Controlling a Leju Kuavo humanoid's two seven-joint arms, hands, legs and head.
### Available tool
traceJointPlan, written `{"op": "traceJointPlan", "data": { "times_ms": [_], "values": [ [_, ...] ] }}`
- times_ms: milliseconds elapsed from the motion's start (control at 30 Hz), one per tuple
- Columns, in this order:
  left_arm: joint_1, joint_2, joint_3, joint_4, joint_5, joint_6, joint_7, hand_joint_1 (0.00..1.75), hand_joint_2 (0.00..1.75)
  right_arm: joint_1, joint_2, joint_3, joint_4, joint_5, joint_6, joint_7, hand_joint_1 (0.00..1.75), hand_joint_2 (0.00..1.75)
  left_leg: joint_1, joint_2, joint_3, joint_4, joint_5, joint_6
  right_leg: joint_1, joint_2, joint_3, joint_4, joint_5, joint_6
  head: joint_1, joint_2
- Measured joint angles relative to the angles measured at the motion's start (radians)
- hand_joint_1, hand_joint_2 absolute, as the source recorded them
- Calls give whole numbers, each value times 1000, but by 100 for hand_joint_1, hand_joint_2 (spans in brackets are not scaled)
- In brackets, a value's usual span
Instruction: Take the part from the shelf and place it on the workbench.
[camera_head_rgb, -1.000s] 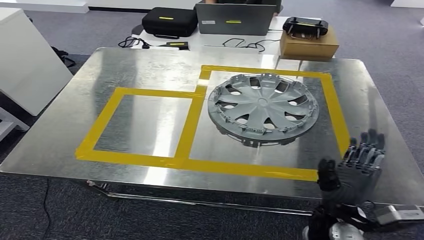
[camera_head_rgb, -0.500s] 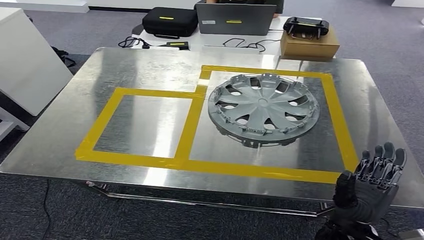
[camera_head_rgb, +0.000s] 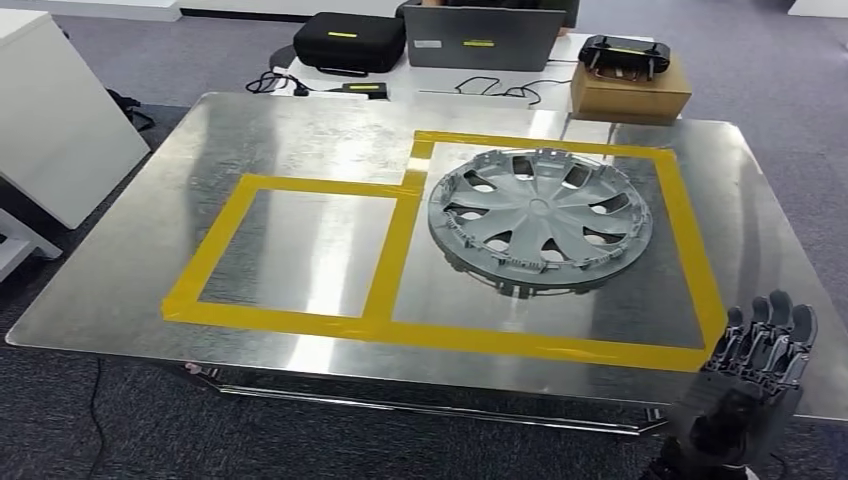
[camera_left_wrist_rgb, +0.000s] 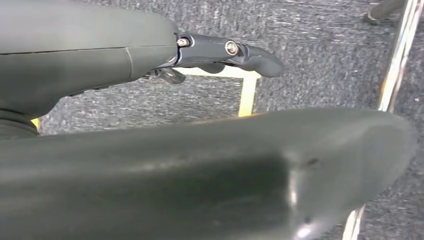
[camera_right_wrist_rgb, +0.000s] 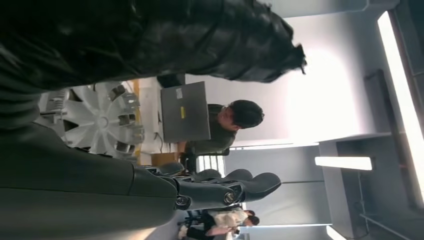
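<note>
Stretching out below me is the shiny metal tabletop (camera_head_rgb: 300, 130), marked with yellow tape (camera_head_rgb: 395, 240) into two boxes side by side, a smaller one on my left and a larger one on my right. Inside the larger box lies the part, a grey wheel cover (camera_head_rgb: 540, 215), flat on the metal with its spoked face up. Being round, it has no long axis to speak of; its spokes fan out evenly from the centre hub, and its rim stays inside the tape lines on all sides. My right robot hand (camera_head_rgb: 750, 385) hangs off the near right corner of the tabletop, well apart from the wheel cover, fingers raised and slightly spread, holding nothing. My left robot hand (camera_left_wrist_rgb: 225, 52) hangs low over grey carpet beside a metal table leg, fingers extended and holding nothing. Beyond the far edge sit a black case (camera_head_rgb: 350, 40), an open grey laptop (camera_head_rgb: 485, 38), and a cardboard box (camera_head_rgb: 630, 90) with a black controller (camera_head_rgb: 623, 53) on top.
</note>
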Motion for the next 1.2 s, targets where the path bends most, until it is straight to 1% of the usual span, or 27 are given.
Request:
{"op": "traceJointPlan", "data": {
  "times_ms": [33, 100, 133, 167, 200, 267, 300, 367, 400, 467, 500, 533, 600, 633, 667, 700, 733, 800, 833, 867, 967, 1000, 1033, 1100, 1133, 1167, 1200],
  "values": [
    [-1, -4, 1, 0, 0, 2, 0, 0, 0, 1, 0, 0, -3, 1, 2, 0, 0, 0, 2, -2, 5, -6, 4, 4, 0, 14, -23, 49, -29, 0, 4, 0],
    [-3, -12, 4, 0, -1, 10, 0, 0, 0, 5, 0, 0, -5, 5, 4, 0, 0, 0, 0, -6, 6, -7, 5, 6, 2, 36, -92, 187, -93, -2, 10, 0],
    [-3, -15, 5, 0, -1, 13, 0, 0, 0, 7, 0, 0, -5, 9, 4, 0, 0, 0, -1, -9, 6, -7, 5, 6, 2, 39, -122, 242, -107, -3, 11, 0],
    [-3, -18, 5, 0, -2, 14, 0, 0, 0, 9, 0, 0, -5, 13, 4, 0, 0, 0, -2, -12, 6, -7, 5, 6, 3, 40, -136, 260, -98, -5, 11, 0],
    [-3, -19, 6, 0, -4, 14, 0, 0, 0, 11, 0, 0, -5, 16, 3, 0, 0, 0, -3, -15, 6, -6, 4, 6, 4, 40, -131, 238, -68, -7, 11, 0],
    [-4, -21, 6, 0, -10, 12, 2, 0, 0, 12, 0, 0, -7, 18, 1, 0, 0, 0, -3, -21, 6, -3, 3, 2, 4, 42, -75, 106, 10, -14, 11, 0],
    [-4, -20, 6, 0, -15, 8, 5, 0, 0, 12, 0, 0, -8, 18, 1, 0, 0, 0, -4, -24, 5, -1, 3, -2, 6, 45, -45, 45, 36, -16, 11, 0],
    [-4, -16, 6, 0, -21, -2, 10, 0, 0, 12, 0, 0, -11, 19, -3, 0, 0, 0, -5, -28, 2, 3, 5, -14, 9, 50, -16, -10, 49, -21, 11, 0],
    [-3, -13, 6, 0, -22, -6, 12, 0, 0, 12, 0, 0, -11, 20, -7, 0, 0, 0, -5, -30, 0, 4, 7, -21, 11, 51, -16, -10, 53, -24, 11, 0],
    [-2, -9, 6, 0, -23, -10, 12, 0, 0, 12, 0, 2, -12, 20, -14, 0, 0, 0, -4, -30, -4, 13, 0, -32, 8, 47, -24, -14, 59, -39, 9, 0],
    [-2, -8, 6, 0, -23, -10, 12, 0, 0, 12, 0, 2, -12, 19, -17, 0, 0, 0, -3, -28, -12, 33, -21, -38, 7, 44, -28, -16, 64, -47, 6, 0],
    [-3, -7, 6, 0, -24, -10, 13, 0, 0, 13, 0, 2, -12, 19, -18, 0, 0, 0, -1, -26, -27, 74, -55, -44, 5, 40, -33, -18, 69, -54, 2, 0],
    [-3, -5, 6, 0, -25, -10, 13, 0, 0, 17, 0, 2, -13, 18, -21, 0, 0, 0, 3, -21, -70, 204, -140, -53, 7, 33, -44, -17, 78, -62, -4, 0],
    [-3, -5, 6, 0, -25, -11, 13, 0, 0, 19, 0, 1, -13, 17, -21, 0, 0, 0, 5, -21, -85, 260, -167, -56, 9, 30, -51, -15, 83, -63, -5, 0],
    [-2, -4, 7, 0, -26, -12, 13, 0, 0, 19, 0, 1, -13, 17, -22, 0, 0, 0, 6, -20, -86, 287, -174, -58, 9, 27, -58, -13, 87, -63, -5, 0],
    [-2, -4, 7, 0, -26, -14, 13, 0, 0, 20, 0, 0, -13, 17, -22, 0, 0, 0, 7, -20, -68, 273, -162, -57, 10, 25, -65, -10, 90, -62, -5, 0],
    [-1, -3, 7, 0, -26, -15, 13, 0, 0, 20, 1, 0, -13, 16, -22, 0, 0, 0, 7, -20, -31, 219, -134, -56, 10, 24, -72, -6, 93, -60, -5, 0],
    [-2, -2, 7, 0, -26, -17, 13, 0, 0, 20, 1, 0, -13, 16, -22, 0, 0, 0, 5, -17, 60, 66, -86, -50, 11, 23, -81, 0, 99, -53, -5, 0],
    [-3, -1, 7, 0, -26, -17, 13, 0, 0, 20, 1, 0, -14, 16, -23, 0, 0, 0, 3, -16, 90, 13, -72, -45, 12, 22, -84, 1, 103, -48, -5, 0],
    [-4, -1, 7, 0, -26, -17, 13, 0, 0, 19, 1, 0, -14, 16, -23, 0, 0, 0, 1, -16, 102, -15, -68, -42, 12, 22, -86, 1, 109, -43, -5, 0],
    [-2, -1, 8, 0, -27, -16, 13, 0, 0, 20, 2, -1, -15, 16, -23, 0, 0, 0, 0, -14, 87, -23, -53, -24, 12, 24, -93, 0, 118, -23, -6, 0],
    [-2, 0, 8, 0, -27, -16, 13, 0, 0, 21, 2, -1, -15, 17, -23, 0, 0, 0, 2, -13, 79, -26, -44, -15, 12, 26, -102, 13, 100, -19, -4, 0],
    [-2, 0, 8, 0, -27, -16, 13, 0, 0, 22, 3, -1, -15, 17, -24, 0, 0, 0, 3, -11, 69, -30, -34, -7, 12, 30, -116, 44, 66, -16, -2, 0],
    [-3, 1, 9, -1, -27, -17, 13, 0, 0, 24, 3, -1, -15, 18, -25, 0, 0, 0, 2, -10, 45, -29, -16, 2, 11, 37, -154, 160, -28, -14, 5, 0],
    [-3, 1, 9, -1, -27, -18, 13, 0, 0, 25, 3, -1, -15, 19, -25, 0, 0, 0, 0, -10, 33, -28, -7, 3, 11, 38, -167, 223, -60, -13, 8, 0],
    [-2, 1, 10, -1, -28, -19, 13, 0, 0, 25, 3, -1, -15, 19, -25, 0, 0, 0, -3, -10, 20, -26, 2, 3, 11, 38, -169, 263, -72, -13, 9, 0],
    [-2, 1, 10, -1, -29, -21, 13, 0, 0, 26, 3, -1, -15, 20, -25, 0, 0, 0, -4, -10, 7, -23, 10, 2, 12, 39, -154, 269, -61, -14, 9, 0]
  ]
}}
